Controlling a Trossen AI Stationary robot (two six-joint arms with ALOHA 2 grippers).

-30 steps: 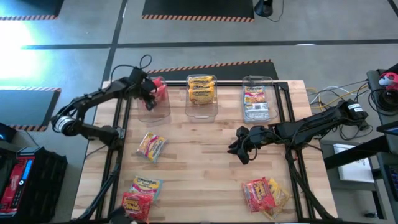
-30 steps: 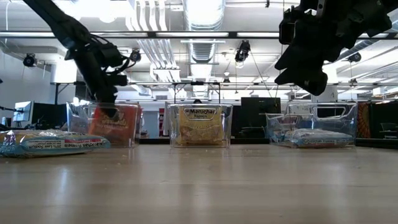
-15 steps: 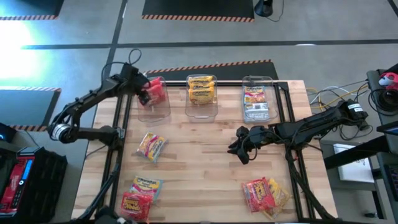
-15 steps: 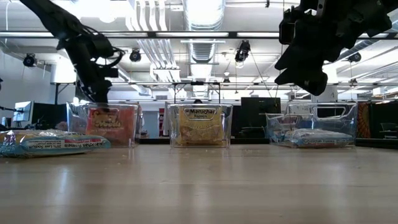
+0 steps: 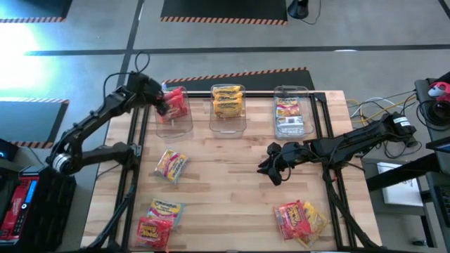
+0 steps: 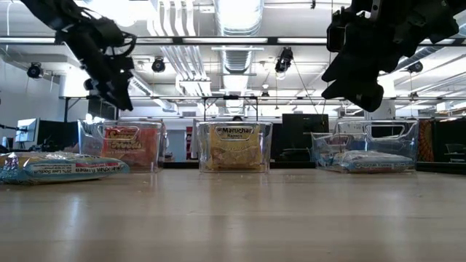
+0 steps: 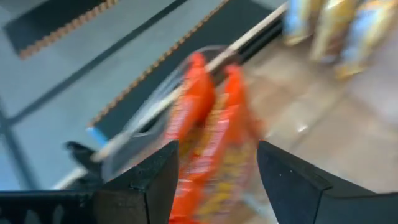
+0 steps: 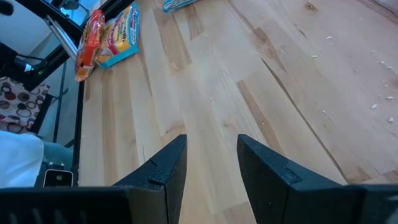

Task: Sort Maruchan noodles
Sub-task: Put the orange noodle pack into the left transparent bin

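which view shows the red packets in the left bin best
The high view: it looks straight down on the red packets standing in the left bin, beside the left hand. The low view shows one face through the bin wall; the left wrist view is blurred; the right wrist view misses them.

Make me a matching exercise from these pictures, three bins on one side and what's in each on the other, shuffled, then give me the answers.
Column one:
1. left bin
2. middle bin
3. right bin

Column two:
A. yellow-orange packets
B. pink-yellow multicoloured packets, lying low in the bin
C. red packets, with the left gripper raised over that bin's outer edge

Pairs: 1-C, 2-A, 3-B
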